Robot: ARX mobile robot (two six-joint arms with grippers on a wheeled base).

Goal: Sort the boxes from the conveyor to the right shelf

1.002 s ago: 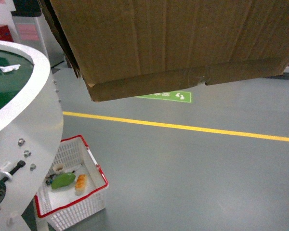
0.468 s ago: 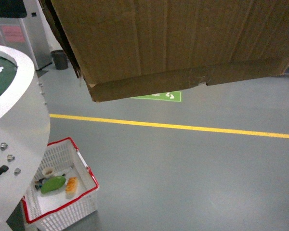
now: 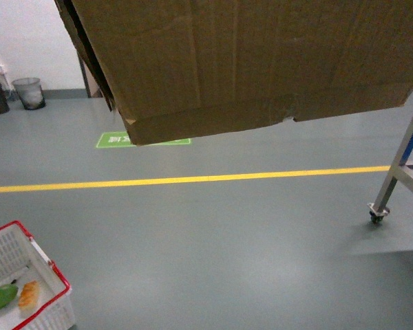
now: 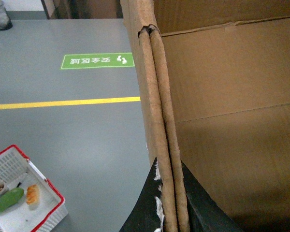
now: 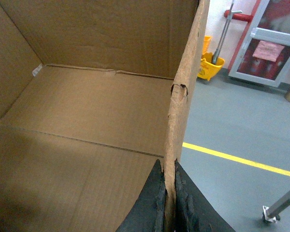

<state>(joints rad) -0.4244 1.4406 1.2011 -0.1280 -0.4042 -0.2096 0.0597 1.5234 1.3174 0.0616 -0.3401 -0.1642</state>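
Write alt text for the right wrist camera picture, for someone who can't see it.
The right claw pinches one wall of an open, empty cardboard box, seen from above. Beyond the wall lie grey floor, a yellow line and a yellow mop bucket.

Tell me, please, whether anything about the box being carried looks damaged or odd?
Yes. The cardboard box is worn: in the right wrist view, its pinched wall has a small torn hole, and in the left wrist view the doubled wall is frayed at its top. It also hangs tilted in the head view.
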